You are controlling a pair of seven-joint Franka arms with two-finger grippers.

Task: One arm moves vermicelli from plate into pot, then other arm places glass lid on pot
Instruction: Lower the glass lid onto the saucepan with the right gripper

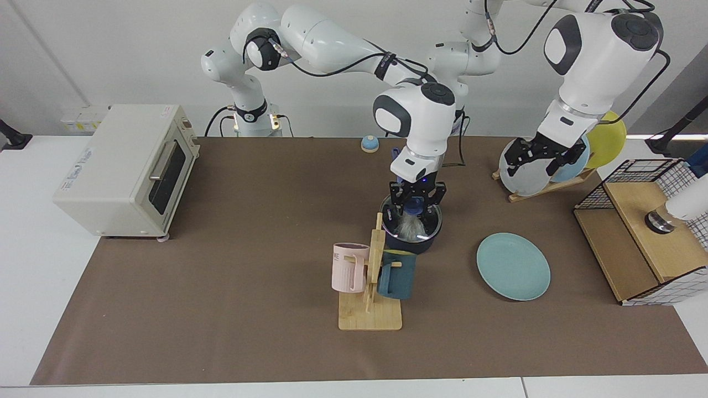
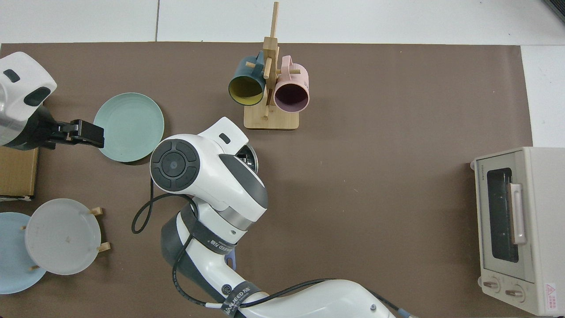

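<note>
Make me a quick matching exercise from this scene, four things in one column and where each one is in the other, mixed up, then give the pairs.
Things:
1. vermicelli
2. glass lid
3. plate
4. left gripper

Places:
A. lying bare on the brown mat
B. inside the pot
C. in the air by the upright plates
D. on the pot, right gripper at its knob

Pairs: 1-B, 2-D, 3-A, 4-C

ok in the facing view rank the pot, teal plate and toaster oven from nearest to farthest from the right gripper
1. The pot, directly under the right gripper, which sits at the glass lid knob.
2. The plate, lying flat toward the view's right.
3. The toaster oven, at the view's far left.
</note>
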